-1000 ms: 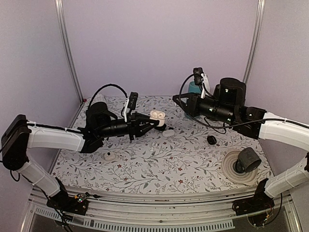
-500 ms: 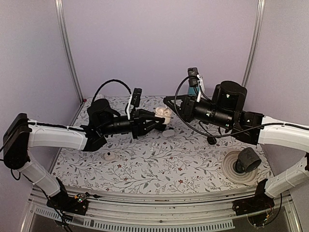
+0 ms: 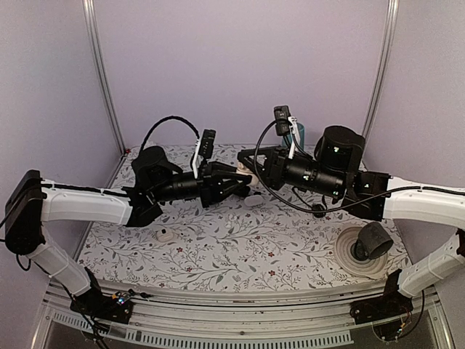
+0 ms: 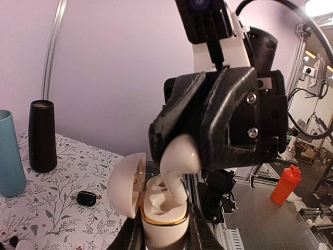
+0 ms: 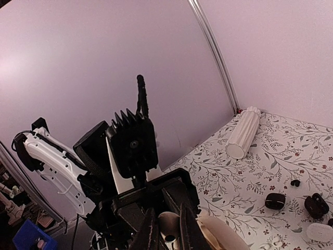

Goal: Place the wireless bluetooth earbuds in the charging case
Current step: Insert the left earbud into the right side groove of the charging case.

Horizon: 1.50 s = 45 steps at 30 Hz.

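Observation:
In the left wrist view, my left gripper (image 4: 164, 237) is shut on the lower body of the white charging case (image 4: 164, 216). The case stands upright with a gold rim, and its lid (image 4: 125, 185) is flipped open to the left. Directly above it, my right gripper (image 4: 200, 130) is shut on one white earbud (image 4: 177, 166). The earbud's stem reaches down into the case's opening. The right wrist view shows the bud (image 5: 167, 226) between the right gripper (image 5: 169, 234) fingers, next to the lid (image 5: 221, 237). From the top view, left gripper (image 3: 236, 180) and right gripper (image 3: 247, 161) meet above the back of the table.
A small white piece (image 3: 253, 200) lies under the grippers and another (image 3: 166, 235) at front left. A black rounded piece (image 3: 318, 210) and a grey roll on a round plate (image 3: 367, 247) sit at the right. A teal cup (image 3: 294, 131) and black cup (image 4: 41, 135) stand around, and a white ribbed cylinder (image 5: 242, 133) lies on its side.
My right arm has swung left and up, bringing the earbud over the case. My left gripper has pushed the case slightly right toward it, so the two now meet.

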Motion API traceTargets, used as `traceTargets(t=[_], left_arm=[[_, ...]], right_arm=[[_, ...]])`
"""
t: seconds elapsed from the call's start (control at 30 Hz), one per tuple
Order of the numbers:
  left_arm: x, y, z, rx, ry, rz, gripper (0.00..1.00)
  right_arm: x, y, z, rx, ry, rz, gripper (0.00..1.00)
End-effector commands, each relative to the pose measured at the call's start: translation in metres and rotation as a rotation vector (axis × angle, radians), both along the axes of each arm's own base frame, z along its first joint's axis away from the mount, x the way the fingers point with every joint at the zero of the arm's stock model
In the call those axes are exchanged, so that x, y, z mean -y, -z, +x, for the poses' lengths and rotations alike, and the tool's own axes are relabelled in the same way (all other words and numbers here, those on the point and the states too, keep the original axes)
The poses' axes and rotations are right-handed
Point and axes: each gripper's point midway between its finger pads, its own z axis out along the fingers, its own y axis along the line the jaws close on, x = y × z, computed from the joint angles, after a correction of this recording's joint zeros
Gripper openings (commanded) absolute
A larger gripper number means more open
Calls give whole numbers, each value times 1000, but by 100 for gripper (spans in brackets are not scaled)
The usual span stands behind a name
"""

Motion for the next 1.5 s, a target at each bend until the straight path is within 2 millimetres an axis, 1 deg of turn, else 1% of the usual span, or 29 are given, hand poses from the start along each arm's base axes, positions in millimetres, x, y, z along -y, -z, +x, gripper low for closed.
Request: traceTargets(t=[0.0,0.4,0.6,0.73,0.83,0.93,1.47], left_arm=[[1,-27,-11,69,19,-50,0],[-1,-40,-15,96,12,-69,0],[-4,-45,-15,106,-5,-74,0],[-7,-48,-10,103,-47,-83,0],[-12,-51,0,95,-114,-89,0],[-15,-51,5,93,-153,-90,0],[-24,-52,16,85,-238,-91,0]], right_arm=[[-4,-4,-4,27,-7,13,4],[-6,3,-1,26,37,-12,4],[-9,6,-3,33,37,-28,4],[-11,7,-5,36,27,-34,4],[-12,7,-7,39,20,-36,4],[-13,7,-10,40,9,-36,5],[-18,13,-14,27,-14,-45,5]])
